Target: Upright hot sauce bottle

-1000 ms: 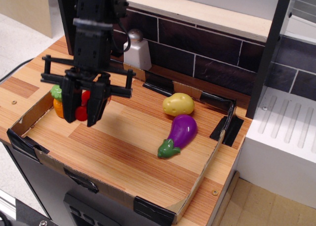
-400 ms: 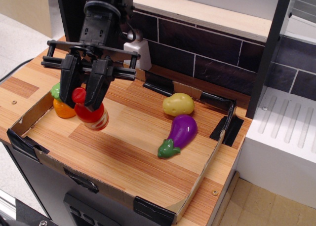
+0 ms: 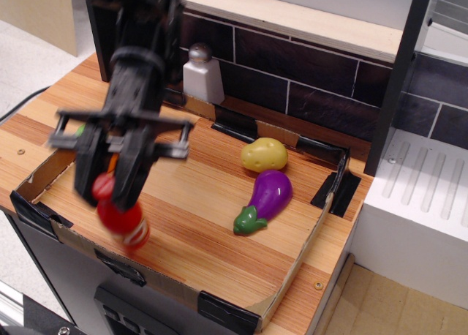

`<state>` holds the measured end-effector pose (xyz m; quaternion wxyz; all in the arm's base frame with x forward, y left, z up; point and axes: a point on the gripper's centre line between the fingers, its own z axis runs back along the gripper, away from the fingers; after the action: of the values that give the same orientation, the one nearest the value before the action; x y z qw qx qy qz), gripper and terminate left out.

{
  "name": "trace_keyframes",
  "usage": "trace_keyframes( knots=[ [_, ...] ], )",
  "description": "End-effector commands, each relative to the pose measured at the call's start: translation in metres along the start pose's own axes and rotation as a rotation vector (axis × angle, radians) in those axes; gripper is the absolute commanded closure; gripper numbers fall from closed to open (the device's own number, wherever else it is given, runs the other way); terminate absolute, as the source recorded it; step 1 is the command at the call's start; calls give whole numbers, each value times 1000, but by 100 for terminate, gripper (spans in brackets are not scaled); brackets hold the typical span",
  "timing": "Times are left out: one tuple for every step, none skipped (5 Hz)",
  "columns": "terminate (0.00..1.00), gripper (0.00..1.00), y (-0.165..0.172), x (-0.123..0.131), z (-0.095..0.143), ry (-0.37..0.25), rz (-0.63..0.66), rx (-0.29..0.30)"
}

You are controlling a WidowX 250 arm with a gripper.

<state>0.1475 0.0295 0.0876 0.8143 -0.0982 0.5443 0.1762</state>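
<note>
My gripper (image 3: 110,183) is shut on the cap of the hot sauce bottle (image 3: 121,218), a glossy red bottle that hangs cap-up and slightly tilted near the front left of the cardboard tray (image 3: 219,306). The image is motion-blurred here. I cannot tell whether the bottle's base touches the tray floor. The label band is blurred at the bottle's lower end.
A purple eggplant (image 3: 265,200) and a yellow potato (image 3: 264,155) lie at the tray's right. An orange toy with green top is mostly hidden behind my gripper at the left. A white shaker (image 3: 202,74) stands by the dark tile wall. A white dish rack (image 3: 424,196) stands at the right.
My gripper closed on the bottle's cap, lifted it, then moved slightly forward toward the tray's front left with the bottle hanging from it.
</note>
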Motion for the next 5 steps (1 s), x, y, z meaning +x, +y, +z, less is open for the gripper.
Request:
trace_keyframes(
  knots=[
    [0, 100, -6, 14, 17, 102, 22, -16],
    [0, 100, -8, 12, 30, 110, 9, -60],
    [0, 100, -9, 18, 38, 151, 10, -89],
    [0, 0, -7, 17, 39, 147, 21, -78],
    [0, 0, -5, 17, 39, 156, 20, -80]
  ],
)
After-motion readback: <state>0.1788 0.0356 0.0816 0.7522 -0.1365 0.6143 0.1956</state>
